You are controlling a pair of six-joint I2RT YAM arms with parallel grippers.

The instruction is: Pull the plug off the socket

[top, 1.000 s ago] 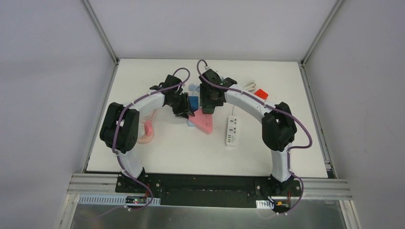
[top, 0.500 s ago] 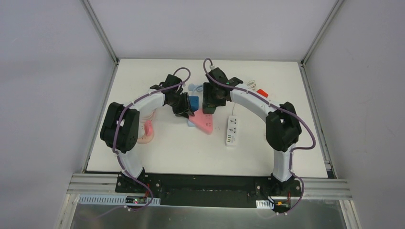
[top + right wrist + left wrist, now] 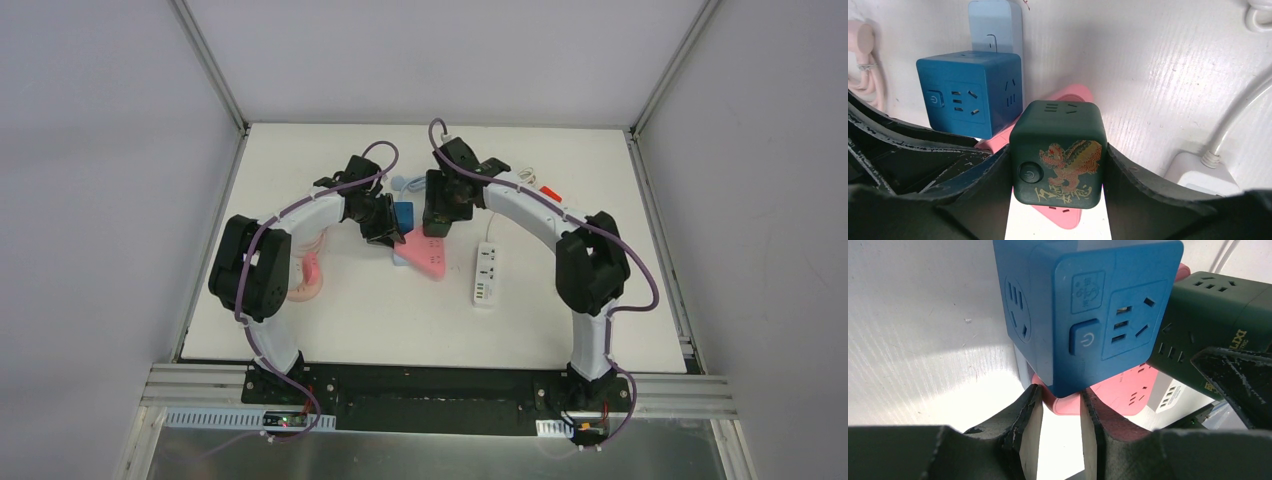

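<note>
A pink power strip (image 3: 427,260) lies mid-table with a blue cube socket (image 3: 404,217) standing on a pale blue strip beside it. My left gripper (image 3: 385,230) is shut on the strip's left corner (image 3: 1063,401), just under the blue cube (image 3: 1083,310). My right gripper (image 3: 438,214) is shut on a dark green cube plug (image 3: 1058,152) with a dragon print. It holds the plug a little above the pink strip (image 3: 1064,220), next to the blue cube (image 3: 968,100). The plug's prongs are hidden. The green plug also shows in the left wrist view (image 3: 1213,320).
A white power strip (image 3: 485,272) lies right of the pink one, its cable (image 3: 524,177) coiled at the back by a small red object (image 3: 548,192). A pale blue adapter (image 3: 994,25) sits behind the blue cube. A pink item (image 3: 308,275) lies under the left arm.
My right gripper has turned a little with the green plug in it, and the right elbow has shifted right. The left gripper, the pink strip and the blue cube stay put.
</note>
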